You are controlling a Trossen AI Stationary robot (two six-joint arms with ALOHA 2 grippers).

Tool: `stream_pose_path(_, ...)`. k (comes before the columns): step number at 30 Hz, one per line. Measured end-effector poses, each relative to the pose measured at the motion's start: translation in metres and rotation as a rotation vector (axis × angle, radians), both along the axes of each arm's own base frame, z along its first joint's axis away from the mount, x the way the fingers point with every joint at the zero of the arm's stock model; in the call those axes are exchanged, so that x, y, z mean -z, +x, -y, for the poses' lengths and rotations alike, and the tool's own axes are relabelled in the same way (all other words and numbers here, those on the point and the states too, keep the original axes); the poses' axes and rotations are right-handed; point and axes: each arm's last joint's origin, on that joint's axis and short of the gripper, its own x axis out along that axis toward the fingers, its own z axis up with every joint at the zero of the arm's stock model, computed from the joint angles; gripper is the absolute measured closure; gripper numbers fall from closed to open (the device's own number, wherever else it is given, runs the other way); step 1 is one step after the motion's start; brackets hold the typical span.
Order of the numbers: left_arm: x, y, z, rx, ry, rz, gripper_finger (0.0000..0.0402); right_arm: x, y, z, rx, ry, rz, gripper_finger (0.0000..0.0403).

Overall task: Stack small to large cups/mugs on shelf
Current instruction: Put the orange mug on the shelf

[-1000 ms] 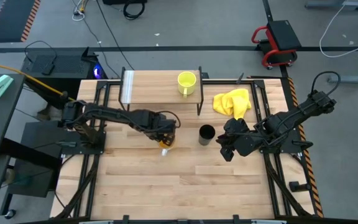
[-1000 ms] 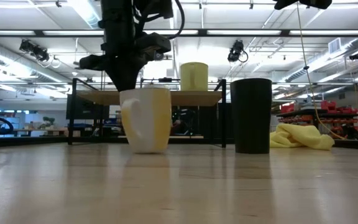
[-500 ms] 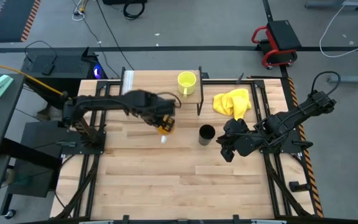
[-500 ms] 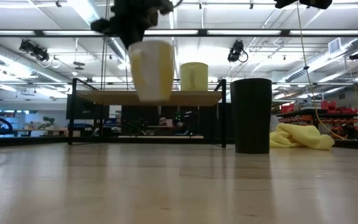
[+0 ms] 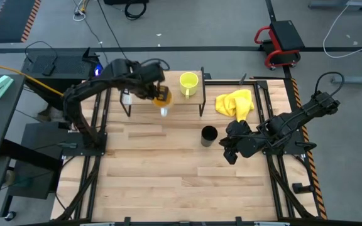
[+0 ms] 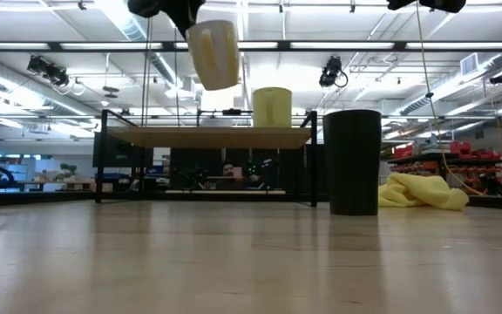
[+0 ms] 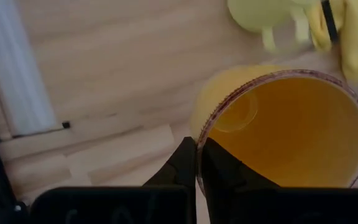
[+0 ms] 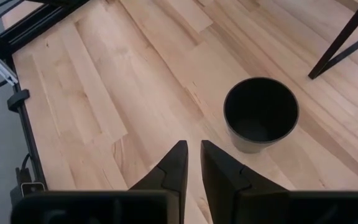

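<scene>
three cups (image 5: 208, 134), one shelf (image 5: 143, 100)

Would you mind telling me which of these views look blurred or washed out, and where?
Left wrist view: the yellow-green mug and cloth beyond are soft and out of focus, while the orange-inside mug pinched at its rim by the left gripper is sharper. Low view: bright ceiling lights leave the black cup a dark silhouette. High view: even, crisp.

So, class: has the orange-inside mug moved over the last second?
Yes. The left gripper has carried the orange-inside mug up off the table and back toward the shelf; it now hangs above the shelf, beside the yellow-green mug.
</scene>
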Motion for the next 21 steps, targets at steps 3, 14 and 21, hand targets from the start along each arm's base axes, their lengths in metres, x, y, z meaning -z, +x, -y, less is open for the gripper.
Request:
stream_pose_path(3,0.001,-0.004,-0.017,-0.034,0.006,-0.014,0.0387,0.000,0.000,0.000,0.000,0.000,0.000,0.0353)
stream_pose_path(14,0.019,-0.008,-0.071,-0.070,-0.021,-0.092,0.0387,0.000,0.000,0.000,0.003,0.001,0.001,0.0353)
stream_pose_path(21,0.036,0.003,-0.089,-0.035,-0.039,-0.123,0.0387,0.000,0.000,0.000,0.007,-0.003,0.005,0.0353)
